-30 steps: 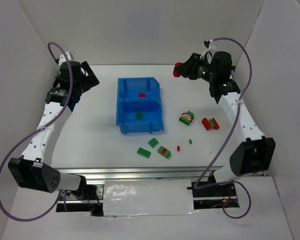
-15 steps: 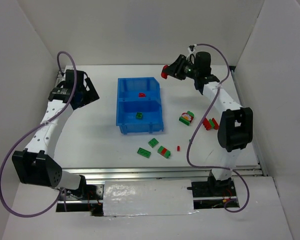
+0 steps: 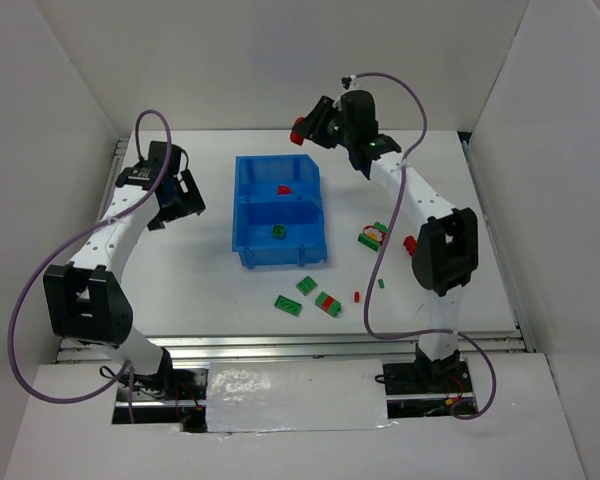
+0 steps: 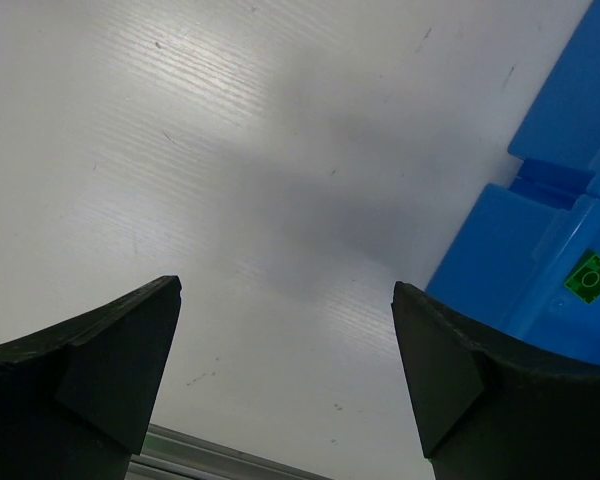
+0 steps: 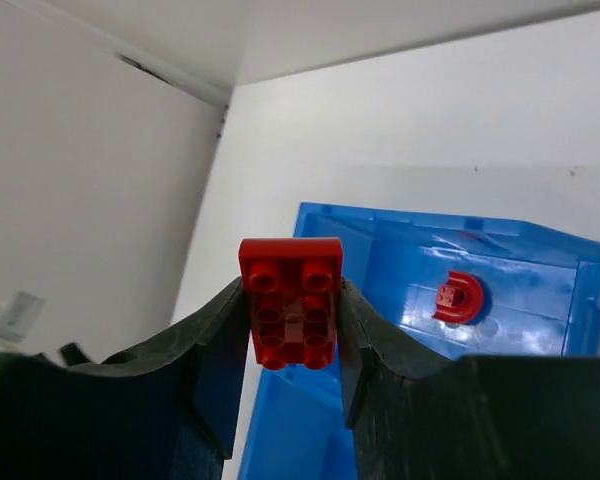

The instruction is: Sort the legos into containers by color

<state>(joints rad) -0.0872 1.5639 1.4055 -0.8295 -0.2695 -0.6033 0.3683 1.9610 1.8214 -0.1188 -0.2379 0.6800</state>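
The blue bin [image 3: 242, 200] stands mid-table with two compartments. The far one holds a red arch lego [image 3: 285, 189], also in the right wrist view [image 5: 458, 298]. The near one holds a green lego [image 3: 279, 231], also in the left wrist view [image 4: 591, 276]. My right gripper [image 3: 302, 131] is shut on a red brick [image 5: 290, 315] and hovers above the bin's far right corner [image 5: 310, 215]. My left gripper [image 3: 185, 196] is open and empty over bare table left of the bin [image 4: 540, 250]. Loose legos lie right of the bin: a green-red cluster [image 3: 371, 236], green bricks [image 3: 287, 304] [image 3: 307, 286], a red-green pair [image 3: 328, 302].
Small single pieces, one red [image 3: 357, 296] and one green [image 3: 381, 283], lie near the front. A red piece [image 3: 410, 243] shows beside the right arm's elbow. White walls enclose the table on three sides. A metal rail [image 3: 280, 345] runs along the near edge.
My right gripper has swung left with the red brick, from the back right to above the bin's far right corner. My left arm has moved down, toward the table.
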